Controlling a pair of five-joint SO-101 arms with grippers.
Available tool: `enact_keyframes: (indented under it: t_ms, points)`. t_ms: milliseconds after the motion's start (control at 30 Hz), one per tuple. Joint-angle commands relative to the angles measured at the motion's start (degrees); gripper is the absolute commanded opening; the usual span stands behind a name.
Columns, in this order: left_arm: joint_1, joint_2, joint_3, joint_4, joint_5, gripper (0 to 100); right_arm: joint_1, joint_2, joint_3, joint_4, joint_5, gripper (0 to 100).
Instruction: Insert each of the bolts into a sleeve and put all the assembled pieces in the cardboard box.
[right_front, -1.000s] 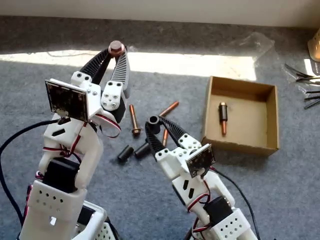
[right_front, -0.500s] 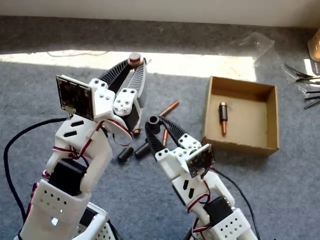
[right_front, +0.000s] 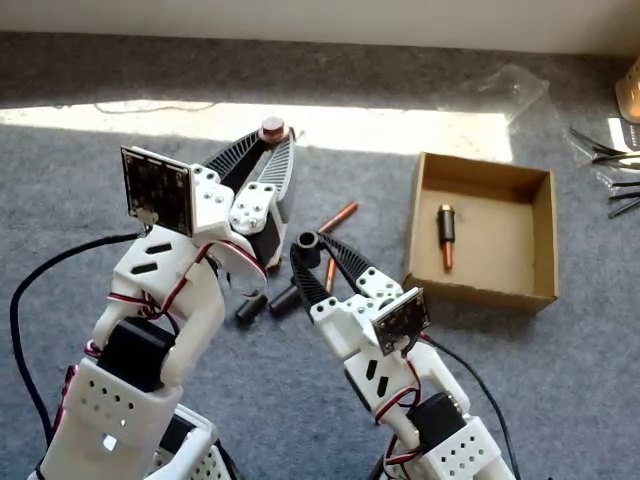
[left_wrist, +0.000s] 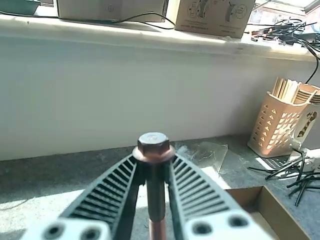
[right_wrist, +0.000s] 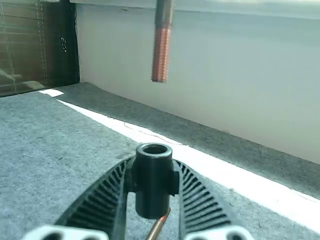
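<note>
The left fingers (left_wrist: 107, 192) clamp a bolt (left_wrist: 152, 145) just under its head, shank down, higher than the sleeve (right_wrist: 151, 180) pinched upright by its sides in the right fingers (right_wrist: 107, 195). Both look stiff, light and slick, apt to tilt. Spare sleeves (right_front: 251, 306) lie on the grey felted desk (right_front: 560, 380); a white wall (left_wrist: 75, 100) stands behind.

High camera: overhead behind both arms, looking down on the grey carpeted table (right_front: 560, 400). Wrist cameras: close, level, both facing the same white wall (left_wrist: 150, 90).
</note>
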Motion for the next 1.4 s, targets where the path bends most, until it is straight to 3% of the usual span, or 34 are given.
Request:
enact_keyframes:
  t_ms: [0, 233, 333, 533, 1367]
  points:
    - [1.01, -3.21, -1.45, 0.0, 0.79, 1, 0.75, -0.57, 6.37, -0.04, -0.62, 0.4]
    - [3.03, -10.95, 4.18, -0.18, 0.53, 1, 0.75, -0.57, 6.37, 0.04, -8.26, 0.4]
    - [6.64, -11.74, 5.41, -0.18, 0.35, 1, 0.75, -0.57, 6.37, 0.04, -6.51, 0.4]
    - [12.35, -11.74, 5.58, 0.09, -7.56, 1, 0.75, -0.48, 6.37, 0.04, -4.22, 0.4]
    - [10.59, -11.82, 9.71, -0.09, -7.65, 1, 0.75, -0.48, 6.37, 0.04, -4.22, 0.4]
